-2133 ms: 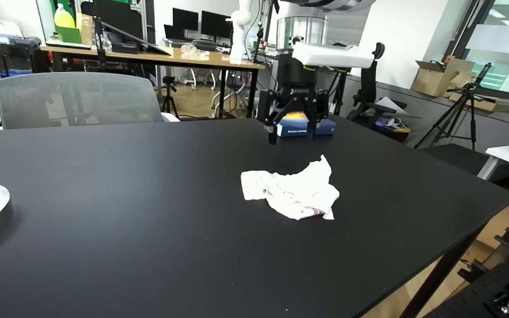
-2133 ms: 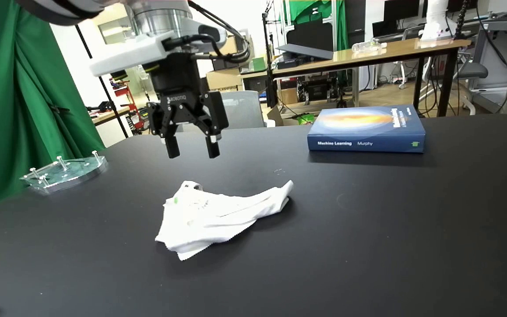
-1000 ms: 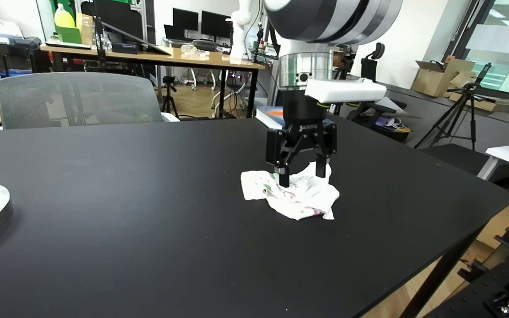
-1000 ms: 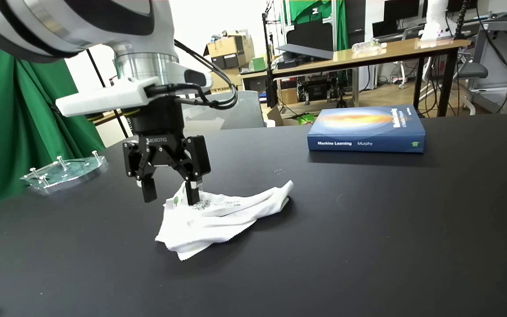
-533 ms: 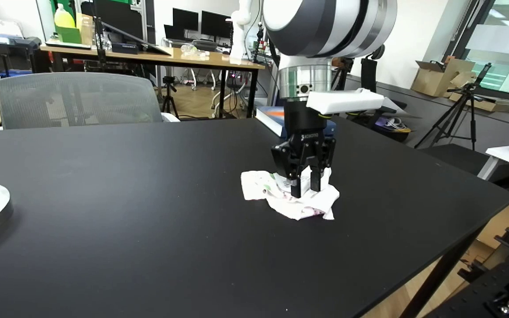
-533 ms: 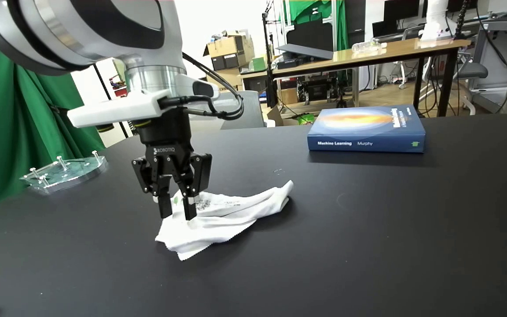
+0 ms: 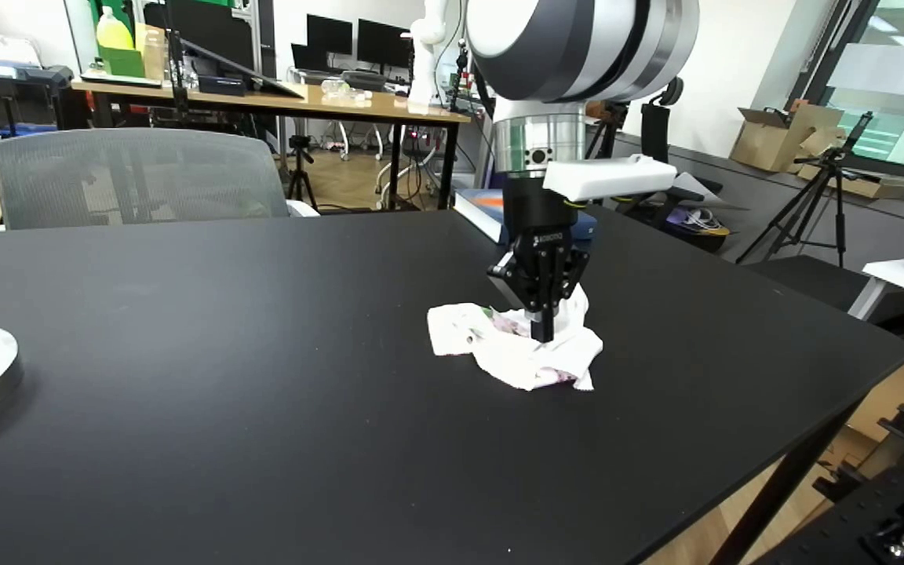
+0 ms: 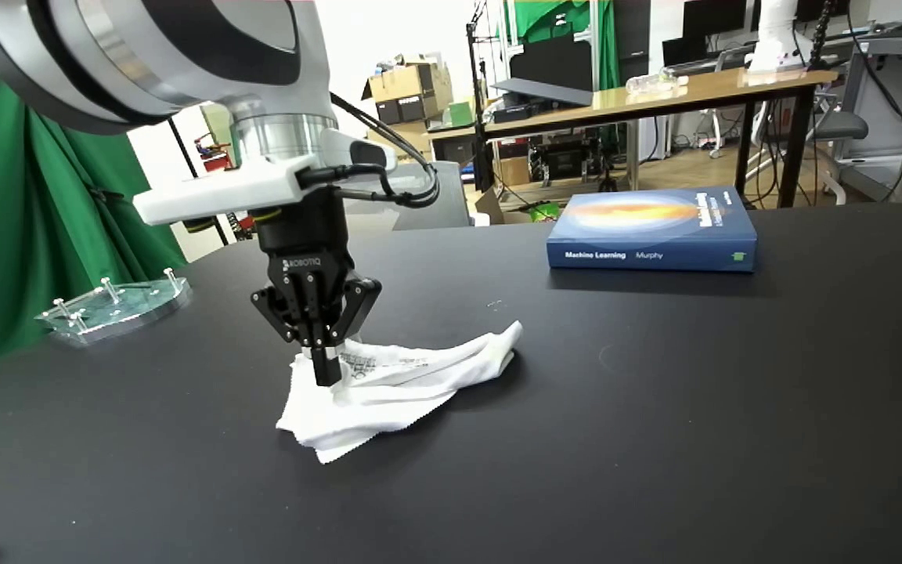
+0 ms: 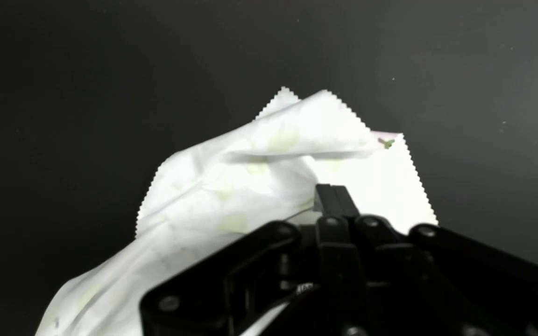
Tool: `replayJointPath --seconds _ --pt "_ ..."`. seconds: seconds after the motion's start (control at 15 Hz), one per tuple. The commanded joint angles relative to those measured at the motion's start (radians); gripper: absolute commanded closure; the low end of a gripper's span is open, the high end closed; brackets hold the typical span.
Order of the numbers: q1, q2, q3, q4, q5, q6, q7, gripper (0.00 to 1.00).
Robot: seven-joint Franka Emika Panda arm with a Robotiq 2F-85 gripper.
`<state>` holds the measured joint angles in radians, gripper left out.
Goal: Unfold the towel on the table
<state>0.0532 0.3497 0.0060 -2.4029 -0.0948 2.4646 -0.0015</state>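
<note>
the pincer [image 8: 327, 374] is closed, pointing down from the end of the arm [image 8: 177, 63]. its two fingers [image 9: 329, 199] lie together, meeting along a thin seam in the wrist view — whether a pinch of cloth is caught between them i cannot tell. the tips are down among the folds of the towel [image 8: 404, 392], which lies crumpled on the black table [image 8: 654, 407], left of centre of the frame in an exterior view.

the towel is white with zigzag edges. in an exterior view a patch of grey print shows just right of the fingers, and a narrow end stretches off to the right. in the wrist view it fills the middle and lower left of the frame — doubled over itself, marked with pale yellow-green spots, two pointed corners at its top and a bit of pink and green peeping out at the right.

in an exterior view the blue book [image 8: 651, 227] lies at upper right, well apart from the towel, and a clear board [image 8: 118, 309] with short pegs sits at the left, near the green curtain [image 8: 5, 235].
</note>
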Motion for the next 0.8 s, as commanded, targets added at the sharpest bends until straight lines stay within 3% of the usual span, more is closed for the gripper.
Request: replayJointPath --seconds 0.0,0.4,0.73 --pt "0.005 -0.005 -0.008 0.013 -0.028 0.001 0.012 1.00" --pt "0.053 -0.086 -0.055 0.025 -0.204 0.042 0.090 1.00" --pt "0.048 -0.061 -0.077 0.141 -0.284 0.027 0.139 1.00"
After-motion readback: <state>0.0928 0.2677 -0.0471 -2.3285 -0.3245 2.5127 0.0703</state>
